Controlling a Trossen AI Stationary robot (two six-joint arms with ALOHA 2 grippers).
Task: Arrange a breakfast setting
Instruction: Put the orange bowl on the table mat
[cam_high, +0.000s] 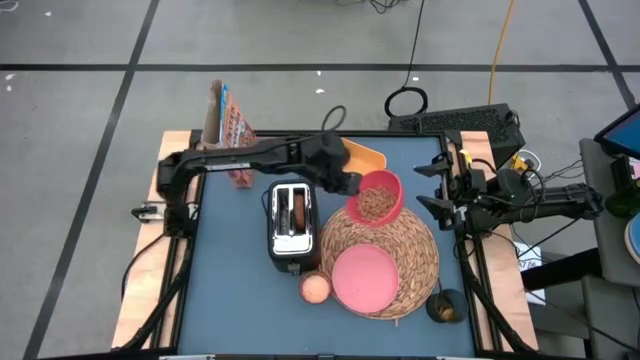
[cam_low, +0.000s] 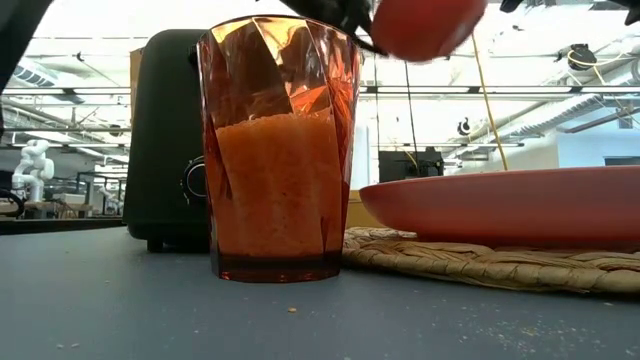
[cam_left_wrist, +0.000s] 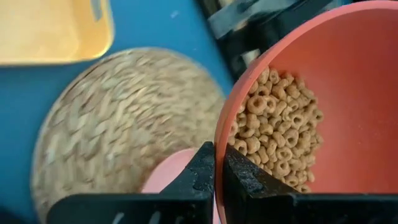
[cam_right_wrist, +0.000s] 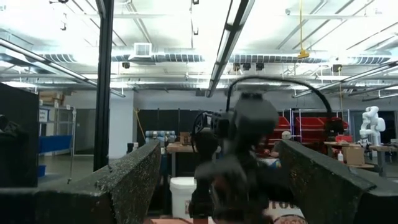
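The large round woven straw placemat (cam_high: 385, 262) already lies on the blue table (cam_high: 230, 300), towards its right side, and the flat pink plate (cam_high: 362, 277) sits on the mat's near part. The smaller pink bowl (cam_high: 378, 195), holding ring-shaped cereal, is not yet set down — the left pincer (cam_left_wrist: 217, 171) is clamped on its rim and carries it, tilted, above the far edge of the mat. So the setting looks roughly half built: mat and plate placed, bowl about to land, most likely on the free far part of the mat beyond the plate.

A faceted orange tumbler (cam_low: 278, 150) of orange drink stands just left of the mat's near edge, and a small dark round thing (cam_high: 445, 307) lies at the mat's near right; whether either is in its final place I cannot tell. A dark toaster (cam_high: 292, 225) with a brown slice in its slot stands just left of the mat, so bread may be left to serve.

The right pincer (cam_high: 447, 185) waits with fingers wide and empty at the table's right edge, level with the bowl. A cereal box (cam_high: 232, 135) stands at the far left and a yellow tray (cam_high: 362, 155) lies beyond the bowl. The toaster is close beside the left arm's path; the plate limits room on the mat.
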